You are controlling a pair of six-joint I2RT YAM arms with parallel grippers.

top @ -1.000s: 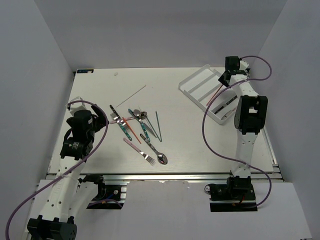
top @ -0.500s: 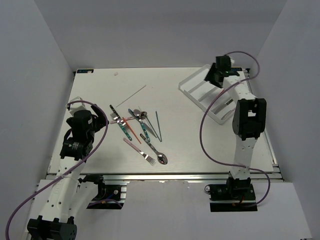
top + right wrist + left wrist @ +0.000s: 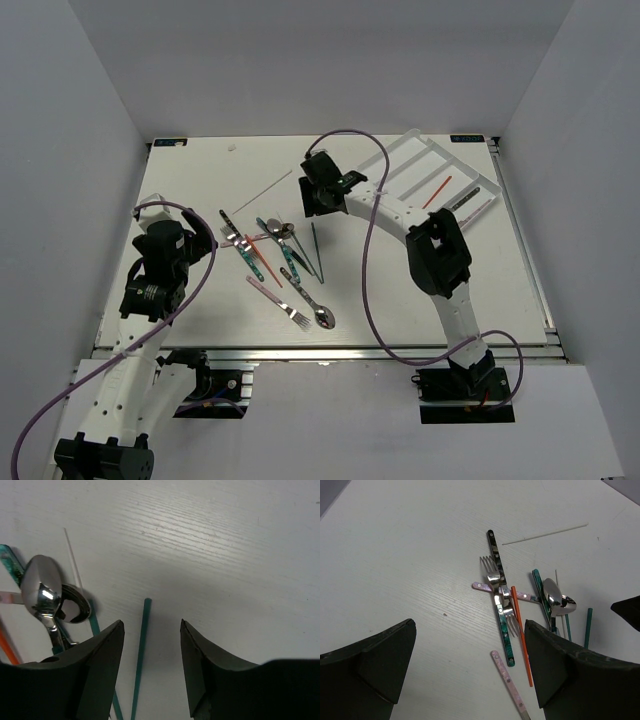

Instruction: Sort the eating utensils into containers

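The eating utensils (image 3: 280, 258) lie in a loose pile on the table: forks, spoons (image 3: 41, 587), a teal-handled fork (image 3: 504, 625), a dark knife (image 3: 495, 555), a pink handle (image 3: 509, 682), an orange stick (image 3: 521, 635) and a thin white stick (image 3: 545, 534). My right gripper (image 3: 315, 207) hangs open just above the far end of a teal stick (image 3: 141, 645), which lies between its jaws (image 3: 151, 630). My left gripper (image 3: 469, 645) is wide open left of the pile, holding nothing. The container tray (image 3: 425, 140) at the back right holds an orange stick (image 3: 437, 190) and a dark utensil (image 3: 468, 200).
The right arm (image 3: 400, 215) stretches across the table from the tray side to the pile, its purple cable (image 3: 365, 260) looping over the table. Another long white stick (image 3: 265, 186) lies apart, behind the pile. Grey walls close in on three sides.
The right arm has swung left from over the tray to the pile, and its jaws have opened. An orange stick now lies in the tray. The left arm has stayed still.
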